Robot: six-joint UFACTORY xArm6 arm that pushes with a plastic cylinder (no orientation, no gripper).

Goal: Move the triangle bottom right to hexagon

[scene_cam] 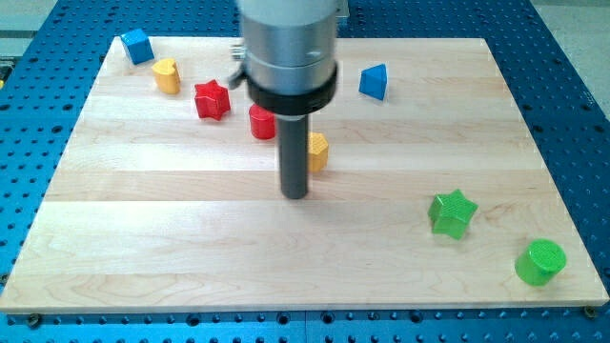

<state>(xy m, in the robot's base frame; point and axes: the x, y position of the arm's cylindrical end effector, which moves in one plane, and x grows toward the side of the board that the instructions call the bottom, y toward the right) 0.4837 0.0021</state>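
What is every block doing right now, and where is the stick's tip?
my tip: down on the board, just left of and below the orange hexagon, contact unclear.
orange hexagon: partly hidden behind the rod.
blue triangle: alone near the top.
red block: partly hidden, shape unclear.
red star: flat, untouched.
yellow block: upper left.
blue cube: top left corner.
green star: lower right.
green cylinder: upright, bottom right.

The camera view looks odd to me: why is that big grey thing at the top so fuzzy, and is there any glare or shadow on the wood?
In the camera view, the grey arm housing sits close to the lens, so it is soft and cropped. My tip and the blocks, like the green star, look fairly sharp. Lighting is even: faint shadows under blocks, no strong glare on the board.
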